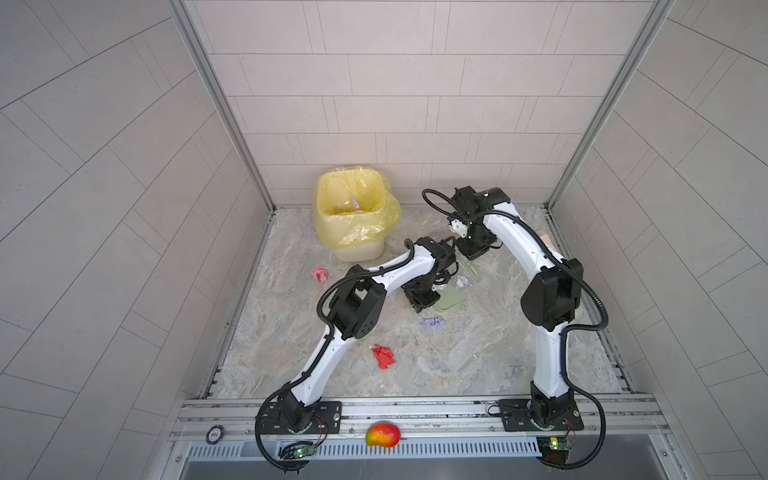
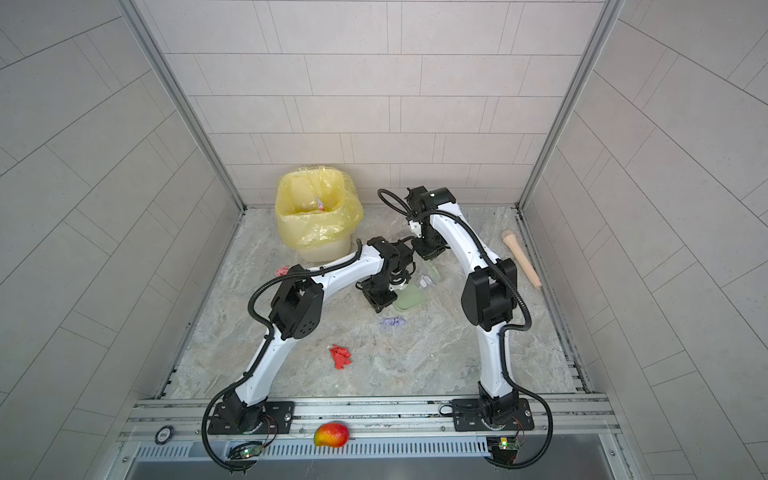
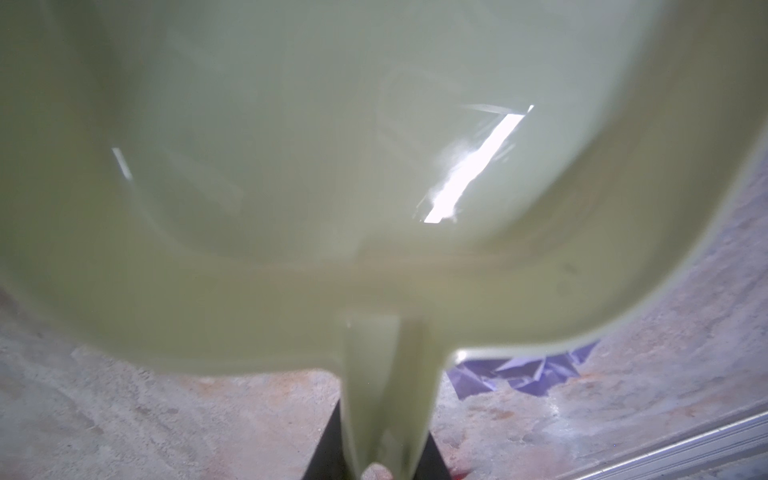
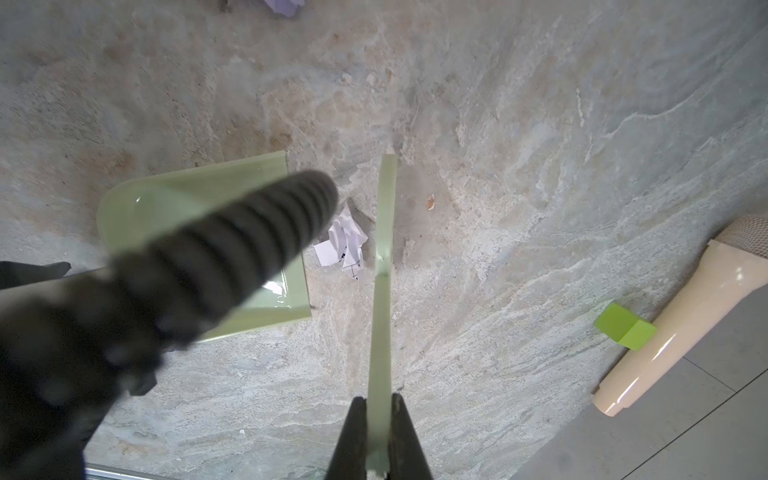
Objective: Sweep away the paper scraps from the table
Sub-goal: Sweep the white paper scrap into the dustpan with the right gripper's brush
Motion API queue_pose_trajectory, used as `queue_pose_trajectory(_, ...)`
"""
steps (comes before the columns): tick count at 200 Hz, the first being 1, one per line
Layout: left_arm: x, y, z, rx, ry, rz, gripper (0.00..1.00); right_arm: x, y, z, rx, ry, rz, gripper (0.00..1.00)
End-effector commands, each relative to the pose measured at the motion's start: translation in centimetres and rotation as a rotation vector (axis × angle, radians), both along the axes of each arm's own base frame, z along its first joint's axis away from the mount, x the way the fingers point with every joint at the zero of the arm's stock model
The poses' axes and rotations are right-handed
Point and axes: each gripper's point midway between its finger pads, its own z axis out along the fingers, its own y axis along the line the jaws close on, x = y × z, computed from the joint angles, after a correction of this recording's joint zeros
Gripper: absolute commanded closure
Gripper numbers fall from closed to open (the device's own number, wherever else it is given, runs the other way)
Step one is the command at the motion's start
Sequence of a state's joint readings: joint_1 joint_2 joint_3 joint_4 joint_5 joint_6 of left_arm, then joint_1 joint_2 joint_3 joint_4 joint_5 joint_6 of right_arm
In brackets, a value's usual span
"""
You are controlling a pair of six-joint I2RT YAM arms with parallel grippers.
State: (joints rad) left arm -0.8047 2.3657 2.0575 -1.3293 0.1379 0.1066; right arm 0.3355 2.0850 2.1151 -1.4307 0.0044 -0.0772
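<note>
My left gripper [image 3: 388,449] is shut on the handle of a pale green dustpan [image 1: 451,300], whose pan rests on the table [image 1: 478,365] and fills the left wrist view. My right gripper [image 4: 379,432] is shut on a thin green scraper [image 4: 384,249] standing edge-down just behind the pan. A white paper scrap [image 4: 347,241] lies between the scraper and the dustpan's open lip [image 4: 187,187]. A lavender scrap [image 1: 432,321] lies just in front of the pan. A red scrap [image 1: 383,356] and a pink scrap [image 1: 320,274] lie further left.
A bin lined with a yellow bag [image 1: 353,208] stands at the back left. A beige handle-shaped tool [image 2: 521,257] and a small green cube [image 4: 625,326] lie by the right rail. A mango [image 1: 382,434] sits on the front rail.
</note>
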Motion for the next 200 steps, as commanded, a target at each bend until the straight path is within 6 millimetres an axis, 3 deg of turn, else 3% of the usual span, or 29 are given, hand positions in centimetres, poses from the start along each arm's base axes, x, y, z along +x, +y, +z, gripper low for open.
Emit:
queue_pose_trajectory(1,0.0,0.2,0.0,0.012,0.021,-0.010,1.00,-0.7,0.5,0.0,-0.009,0.037,0.021,1.00)
queue_pose_trajectory(90,0.1,0.4,-0.6,0.023,0.032,-0.004,1.00,-4.0,4.7,1.5,0.148,0.068,0.098,1.00)
queue_pose_trajectory(148,0.2,0.5,-0.6,0.023,0.028,0.001,1.00,-6.4,6.3,2.8,0.313,0.078,0.102,1.00)
queue_pose_trajectory(174,0.3,0.5,-0.5,0.020,0.024,0.005,1.00,-6.7,6.4,3.3,0.376,0.075,0.083,1.00)
queue_pose_trajectory(200,0.4,0.4,-0.4,0.016,0.019,0.005,1.00,-6.0,4.3,3.6,0.354,0.043,0.018,1.00)
